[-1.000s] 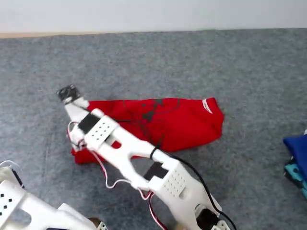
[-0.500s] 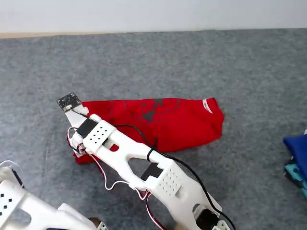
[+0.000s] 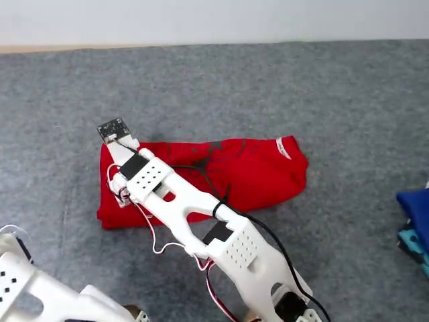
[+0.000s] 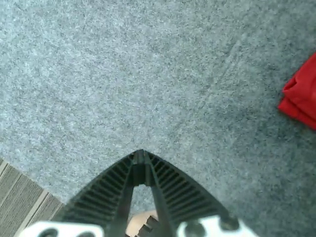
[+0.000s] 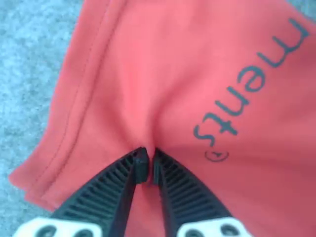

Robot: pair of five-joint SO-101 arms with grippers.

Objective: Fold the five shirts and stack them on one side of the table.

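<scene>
A grey felt-covered worktop (image 3: pixel 335 100) fills the scene, with a pale wall (image 3: pixel 201 20) along its far edge. The red shirt (image 3: pixel 255 171) lies a little left of the middle as a long, partly folded band running across the worktop, dark print showing on its upper face. The right arm (image 3: pixel 201 215) stretches from the near edge diagonally over the shirt's left half, and the left arm (image 3: pixel 27 288) sits at the near left corner, well apart from the cloth. At the right edge a folded blue shirt (image 3: pixel 417 211) rests on a teal one (image 3: pixel 412 241). The right hand (image 5: pixel 147 160) is down on the red shirt near its left end, its fingers pressed together with a pinched ridge of red cloth between the tips. The left hand (image 4: pixel 140 160) hangs over bare grey felt, fingers closed tip to tip with nothing between them, a corner of the red shirt lying off to one side.
</scene>
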